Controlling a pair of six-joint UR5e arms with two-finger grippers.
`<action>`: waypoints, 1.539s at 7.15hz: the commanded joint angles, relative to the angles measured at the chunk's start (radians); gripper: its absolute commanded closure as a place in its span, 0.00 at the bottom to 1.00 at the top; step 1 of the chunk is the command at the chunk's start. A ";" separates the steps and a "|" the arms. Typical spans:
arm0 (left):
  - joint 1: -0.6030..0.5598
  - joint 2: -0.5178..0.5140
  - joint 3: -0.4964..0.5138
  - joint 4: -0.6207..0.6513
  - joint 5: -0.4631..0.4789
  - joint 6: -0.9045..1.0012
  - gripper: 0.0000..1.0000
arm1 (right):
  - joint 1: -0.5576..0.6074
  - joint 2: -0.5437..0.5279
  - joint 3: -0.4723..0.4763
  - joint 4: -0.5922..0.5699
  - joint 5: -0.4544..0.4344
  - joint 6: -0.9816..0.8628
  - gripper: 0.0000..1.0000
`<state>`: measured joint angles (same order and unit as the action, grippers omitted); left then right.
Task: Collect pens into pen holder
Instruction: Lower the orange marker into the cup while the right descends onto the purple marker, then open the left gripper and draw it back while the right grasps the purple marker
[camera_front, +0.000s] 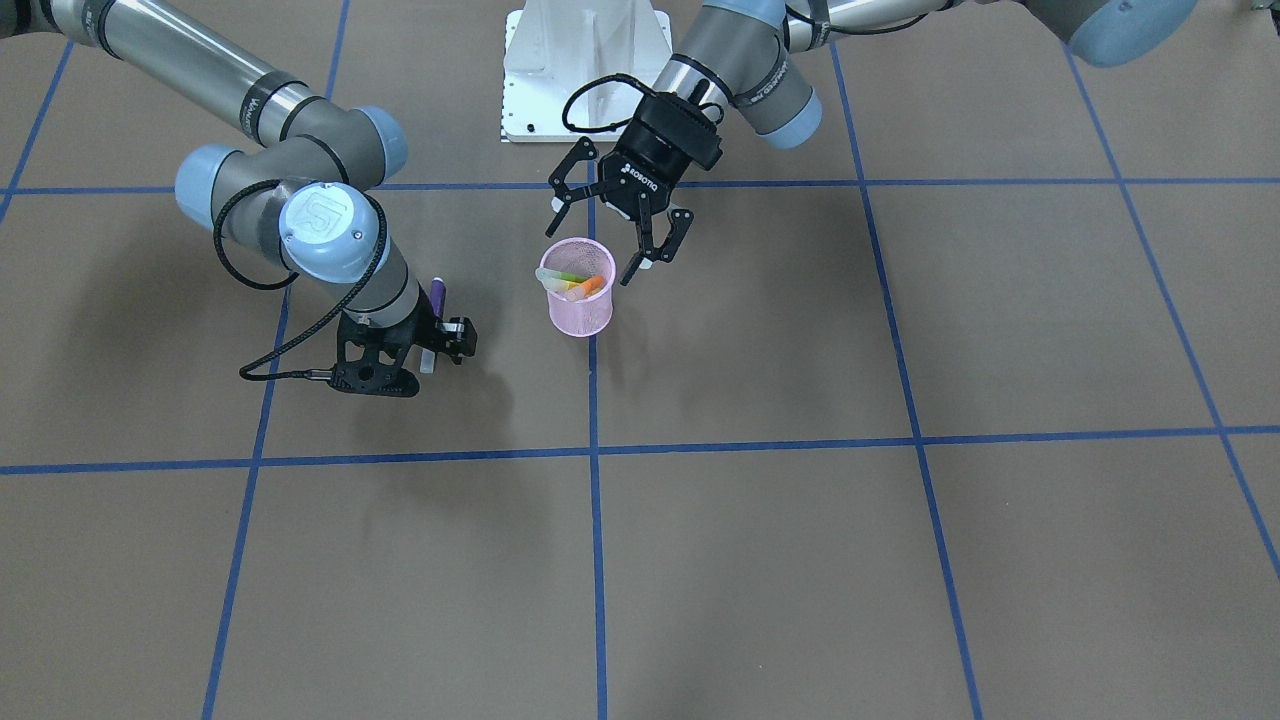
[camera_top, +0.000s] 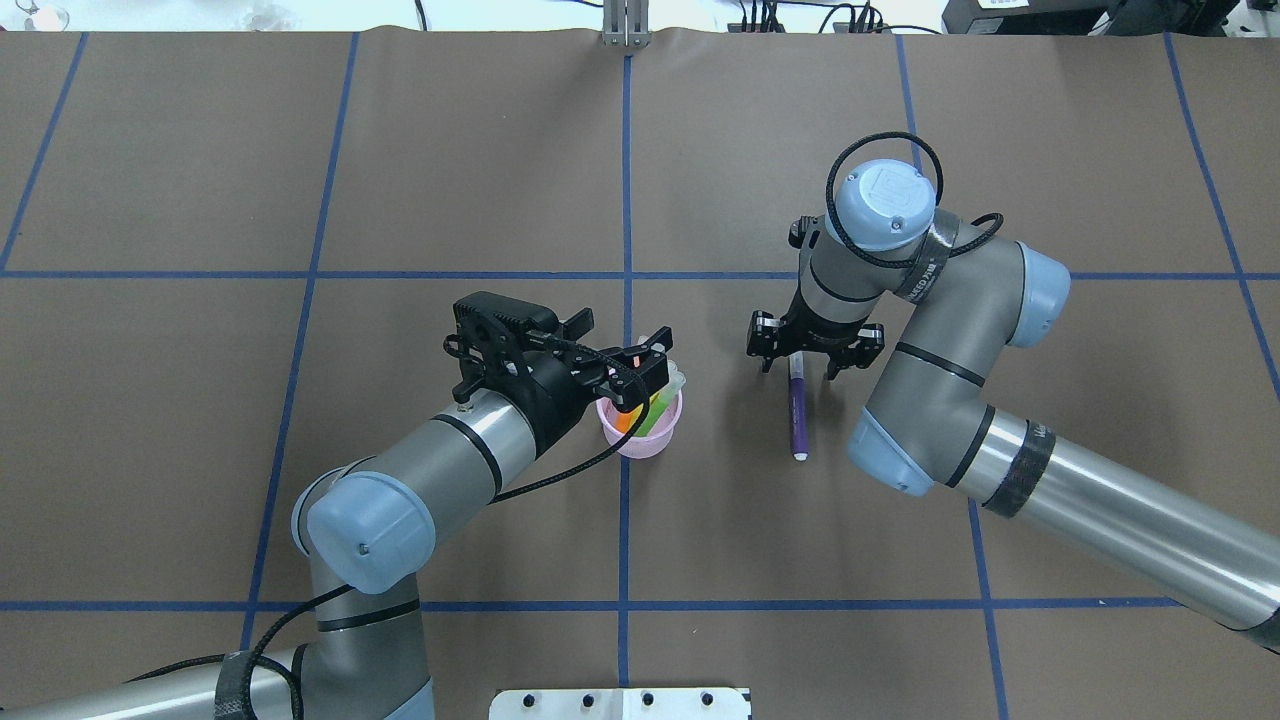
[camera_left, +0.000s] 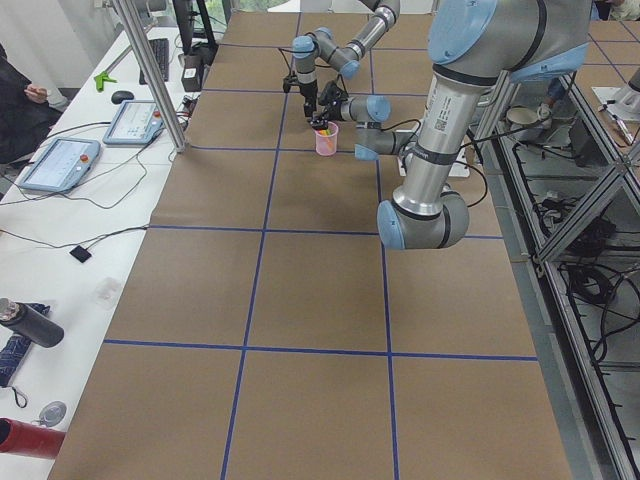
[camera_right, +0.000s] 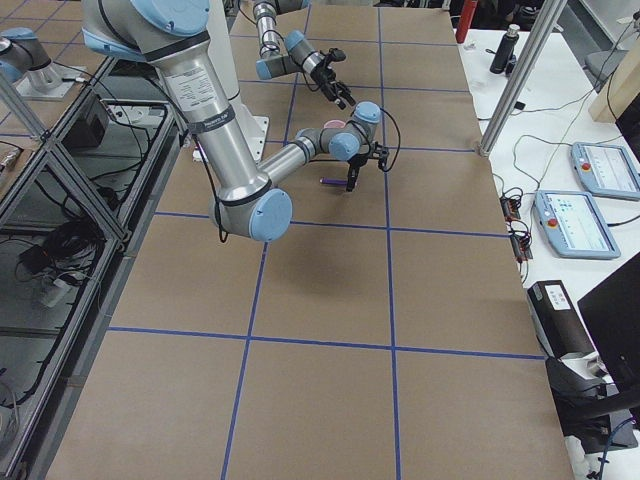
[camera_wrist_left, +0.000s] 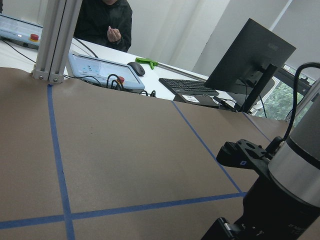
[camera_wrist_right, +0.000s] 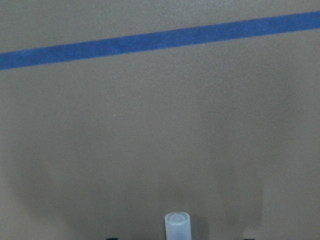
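Purple pen (camera_top: 798, 410) lies flat between the right fingers (camera_top: 763, 348), spread wide; left fingers (camera_front: 655, 245) gape by the pen holder (camera_front: 580, 305).

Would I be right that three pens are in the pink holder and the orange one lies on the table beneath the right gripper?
Not quite. The pen on the table beneath the right gripper is the purple pen, as the overhead exterior view shows; the orange pen is in the pink holder with two others.
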<state>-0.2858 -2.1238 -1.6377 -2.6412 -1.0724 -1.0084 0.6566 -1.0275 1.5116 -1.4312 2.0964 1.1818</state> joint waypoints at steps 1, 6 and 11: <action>-0.010 0.011 -0.060 0.009 -0.018 0.026 0.00 | 0.000 0.000 0.001 0.000 0.001 -0.001 0.38; -0.104 0.133 -0.197 0.110 -0.196 0.060 0.00 | 0.001 -0.009 0.002 0.028 0.001 -0.001 0.40; -0.105 0.136 -0.197 0.110 -0.198 0.060 0.00 | 0.003 -0.009 0.012 0.026 0.001 -0.001 0.44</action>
<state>-0.3904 -1.9882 -1.8345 -2.5312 -1.2695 -0.9480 0.6595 -1.0363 1.5239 -1.4049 2.0974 1.1822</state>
